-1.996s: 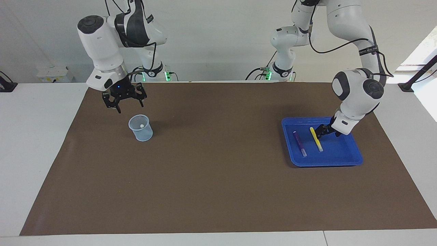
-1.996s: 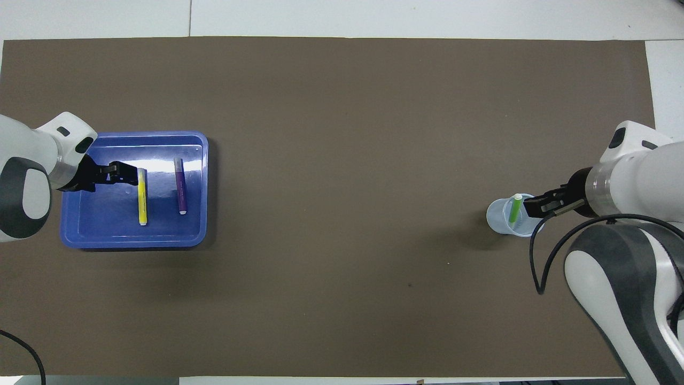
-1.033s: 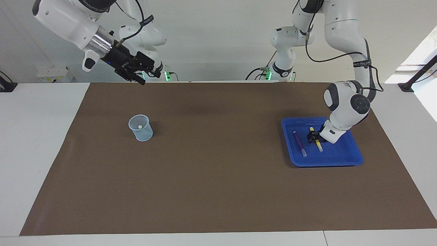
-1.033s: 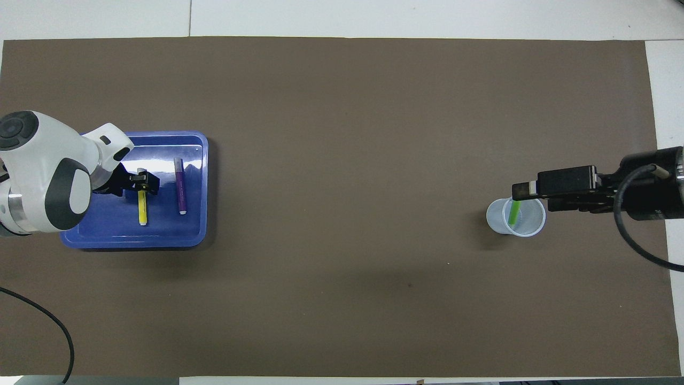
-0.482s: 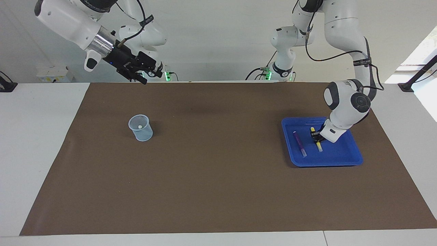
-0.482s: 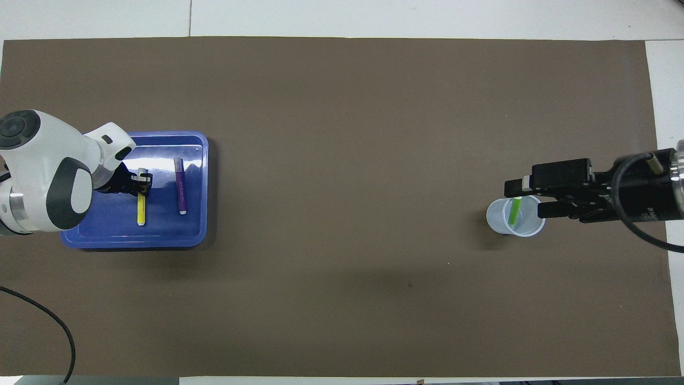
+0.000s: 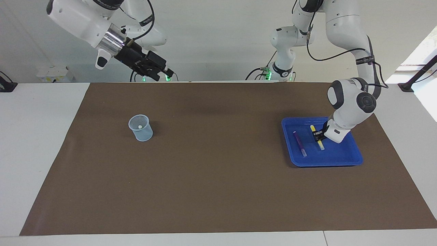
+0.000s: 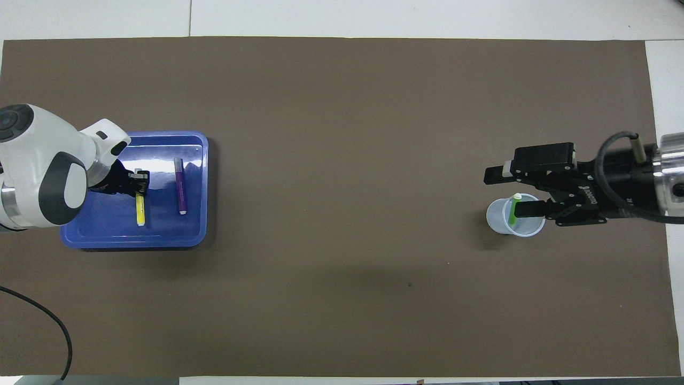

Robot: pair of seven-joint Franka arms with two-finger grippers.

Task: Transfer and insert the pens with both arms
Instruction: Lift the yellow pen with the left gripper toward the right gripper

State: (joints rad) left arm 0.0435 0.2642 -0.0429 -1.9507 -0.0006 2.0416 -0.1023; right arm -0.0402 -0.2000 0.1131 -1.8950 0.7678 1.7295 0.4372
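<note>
Inside your blue tray (image 7: 341, 159), your left gripper (image 7: 319, 135) is clenched on the yellow pen (image 7: 320, 145), purple pen (image 7: 299, 143) just beside; your right gripper (image 7: 163, 72), fingers spread, hangs empty above the cup (image 7: 140, 127) holding the green pen (image 8: 513, 209).

Three pens are out: a yellow pen (image 8: 140, 209) and a purple pen (image 8: 180, 186) in the one blue tray (image 8: 176, 238), a green pen (image 8: 513, 209) in the one clear cup (image 8: 497, 222). Two robot arms and one brown mat (image 8: 342, 160) complete the count.
</note>
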